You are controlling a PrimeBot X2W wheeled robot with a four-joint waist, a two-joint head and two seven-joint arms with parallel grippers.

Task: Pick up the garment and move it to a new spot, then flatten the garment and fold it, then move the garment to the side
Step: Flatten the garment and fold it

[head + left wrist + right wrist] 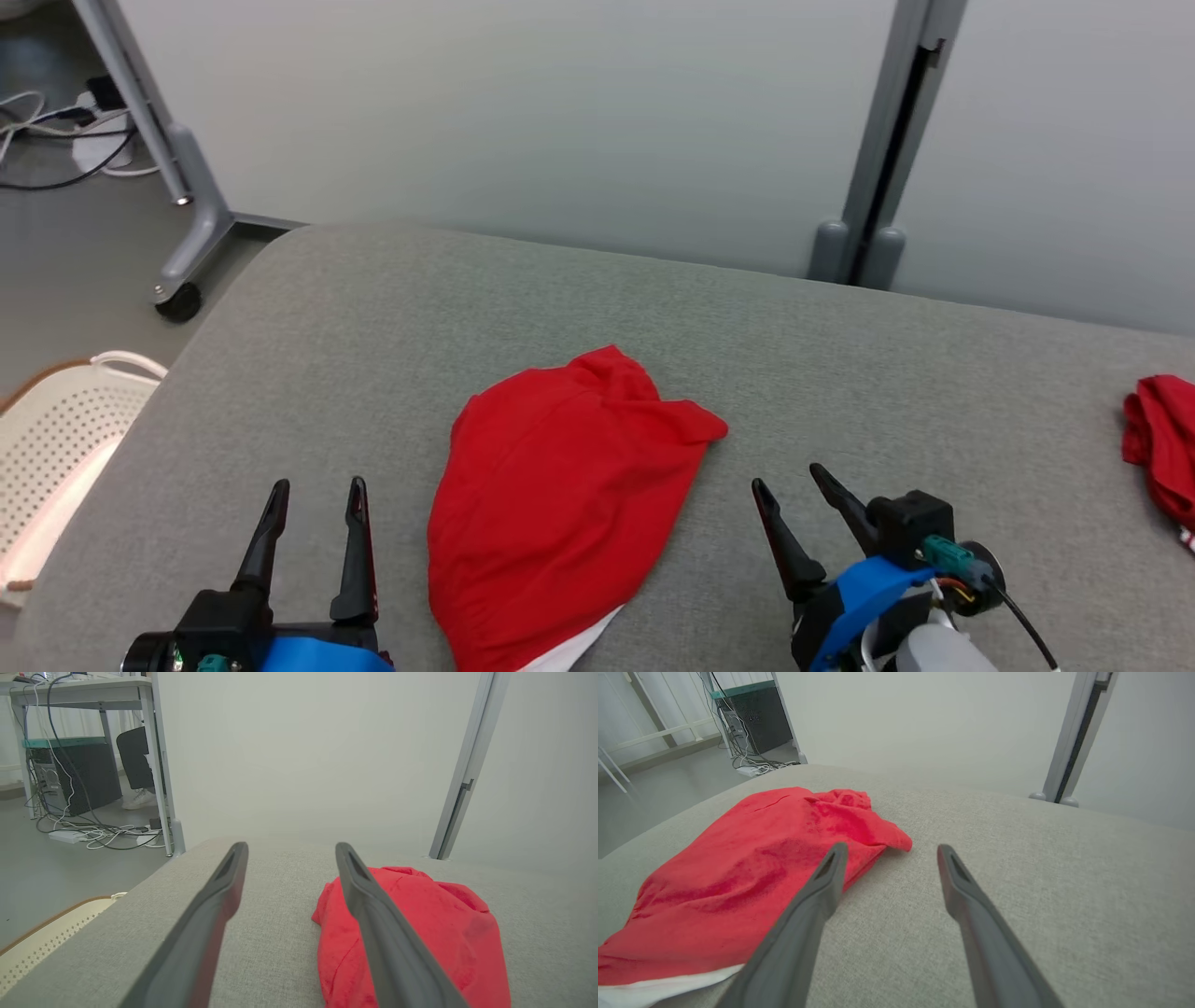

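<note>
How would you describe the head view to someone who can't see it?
A rumpled red garment lies on a grey padded surface between the robot's open left gripper and open right gripper, neither touching it. Another red cloth sits at the right edge; a white perforated basket stands off to the left.

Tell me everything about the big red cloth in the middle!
The red garment is soft, bright cloth with a white strip peeking out at its near edge. It lies crumpled in a rounded heap, bunched at the far end, on the grey padded surface. It sits between the left tool and the right tool; both are open and neither seems to touch it.
</note>
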